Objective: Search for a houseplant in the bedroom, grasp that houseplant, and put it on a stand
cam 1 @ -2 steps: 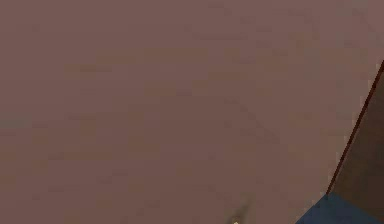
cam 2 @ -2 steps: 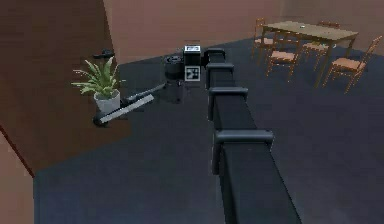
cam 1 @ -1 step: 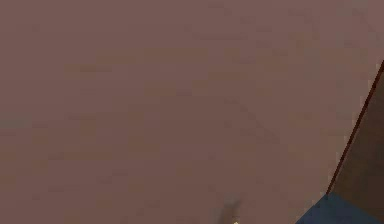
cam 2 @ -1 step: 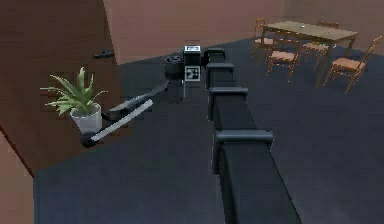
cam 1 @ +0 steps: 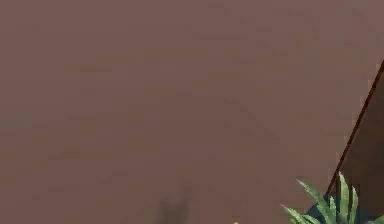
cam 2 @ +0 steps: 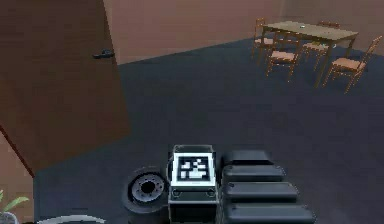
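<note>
Forward view shows a houseplant low right; pincer state cannot be told.

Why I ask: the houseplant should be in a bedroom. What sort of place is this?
Likely a house's dining area rather than a bedroom: a wooden dining table with wooden chairs stands across the dark floor, and a dark wooden door stands open.

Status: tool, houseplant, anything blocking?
Dark tool low at arm side view's bottom; load can't be told. Green spiky-leaved houseplant at forward view's bottom right. Plain brown wall ahead, dark brown door alongside.
</note>
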